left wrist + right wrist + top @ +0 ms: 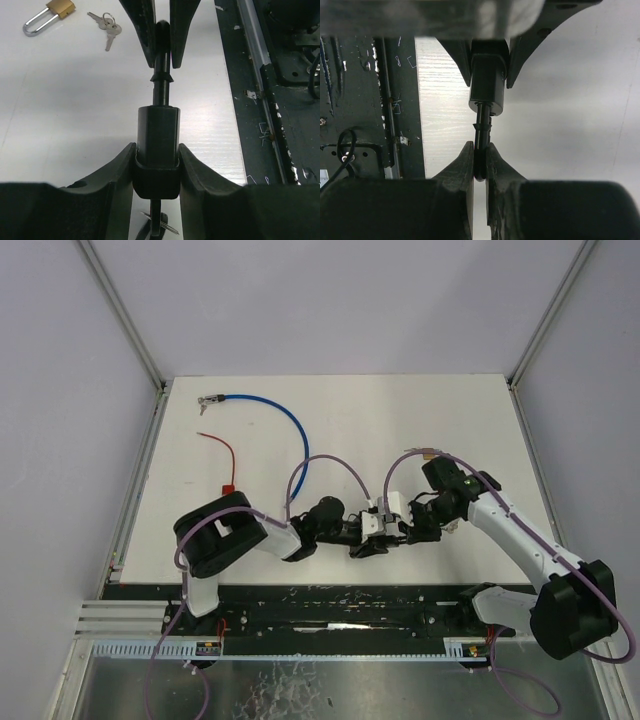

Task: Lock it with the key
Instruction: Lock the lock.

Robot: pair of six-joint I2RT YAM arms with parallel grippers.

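Black and rigid, the lock body (pixel 158 131) is held over the worktop (pixel 75 105), your left pincer (pixel 157 150) closed against its flat sides; the key (pixel 161 90) stands in its end, the shackle nipped tight in the right pincer (pixel 480 149). Judge both stiff, light, slick — twist at the head, not the thin stem. A brass padlock (pixel 60 8) and spare keys (pixel 108 29) lie well apart, blocking nothing.

Mostly black on white, I see.
Matte black lock barrel (pixel 157 145), black shackle; brass-yellow padlock with silver shackle (pixel 61 7); silver metal keys (pixel 107 30); blue cable (pixel 280 415); thin red strap (pixel 222 455); white worktop (pixel 400 420).
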